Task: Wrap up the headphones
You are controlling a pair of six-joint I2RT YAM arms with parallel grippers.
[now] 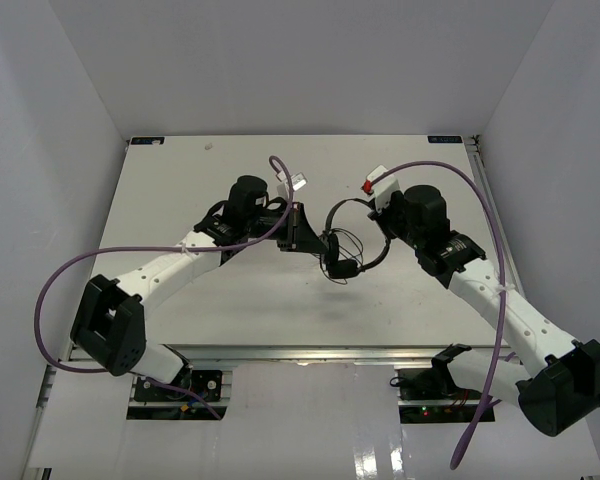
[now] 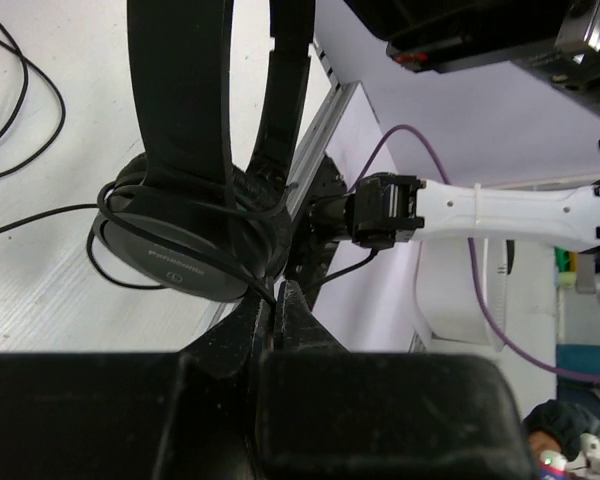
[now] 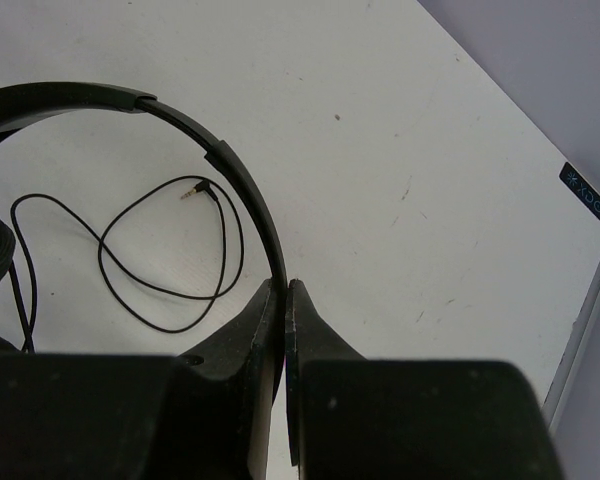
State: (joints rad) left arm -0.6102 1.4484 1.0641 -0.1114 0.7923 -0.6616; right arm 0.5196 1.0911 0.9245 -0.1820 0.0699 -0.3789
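Gripping the headphones point(image 1: 355, 245) from both sides. Right gripper point(image 3: 283, 298) is clamped on the headband point(image 3: 242, 192), which arches away just ahead of its jaws. Left gripper point(image 2: 274, 310) is nipped tight, apparently on the cable point(image 2: 40, 222), directly below an earcup point(image 2: 175, 250). Slack and plug point(image 3: 187, 192) lie beyond the right jaws. Risk: the thin cable slips the pinch, the wraps loosen, or the slack snags.
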